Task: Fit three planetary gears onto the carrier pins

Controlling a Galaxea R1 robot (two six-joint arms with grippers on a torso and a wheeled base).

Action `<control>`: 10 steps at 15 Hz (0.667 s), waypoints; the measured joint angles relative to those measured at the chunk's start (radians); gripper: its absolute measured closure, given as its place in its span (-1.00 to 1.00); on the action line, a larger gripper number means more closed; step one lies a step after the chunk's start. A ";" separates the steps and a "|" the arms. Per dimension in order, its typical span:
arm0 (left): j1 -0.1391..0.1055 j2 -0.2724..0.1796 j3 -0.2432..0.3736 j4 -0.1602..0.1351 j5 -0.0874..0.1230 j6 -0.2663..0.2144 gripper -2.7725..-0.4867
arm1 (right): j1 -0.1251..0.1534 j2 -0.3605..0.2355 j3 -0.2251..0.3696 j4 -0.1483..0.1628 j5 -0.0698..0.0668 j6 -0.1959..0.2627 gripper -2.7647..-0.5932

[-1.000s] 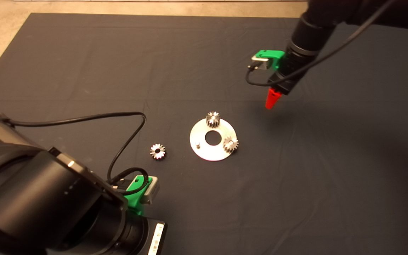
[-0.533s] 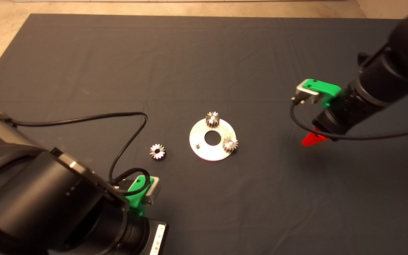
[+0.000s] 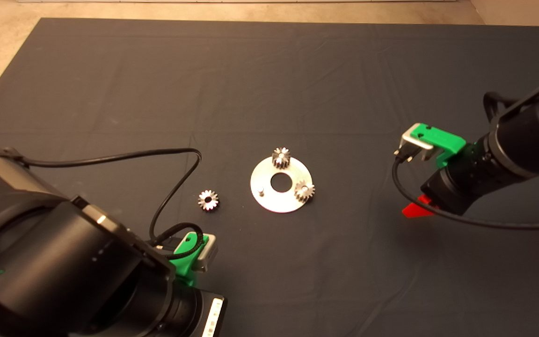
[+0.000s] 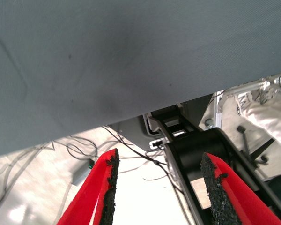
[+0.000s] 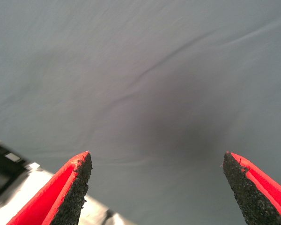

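The silver carrier disc (image 3: 272,202) lies mid-mat. Two planetary gears sit on carrier pins, one at the disc's far edge (image 3: 280,157) and one at its right edge (image 3: 304,191). A bare pin (image 3: 261,190) stands on the disc's left side. The third gear (image 3: 208,200) lies flat on the mat left of the disc. My right gripper (image 3: 414,210) hovers well right of the disc; its wrist view shows it (image 5: 157,159) wide open over bare mat. My left gripper (image 4: 159,161) is open and holds nothing, parked at the mat's near-left edge.
The left arm's black body (image 3: 59,276) and its looping cable (image 3: 171,187) fill the lower left, the cable passing close to the loose gear. The dark mat (image 3: 269,70) stretches wide behind the disc. Floor and cables (image 4: 61,164) show past the mat edge.
The right arm has swung from behind and right of the disc out to the right and nearer, away from it. The left arm has barely shifted. Gears and disc have not moved.
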 joint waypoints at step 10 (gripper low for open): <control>0.000 -0.041 -0.048 0.007 0.001 0.196 0.39 | -0.035 0.014 0.016 0.000 0.010 0.010 -0.34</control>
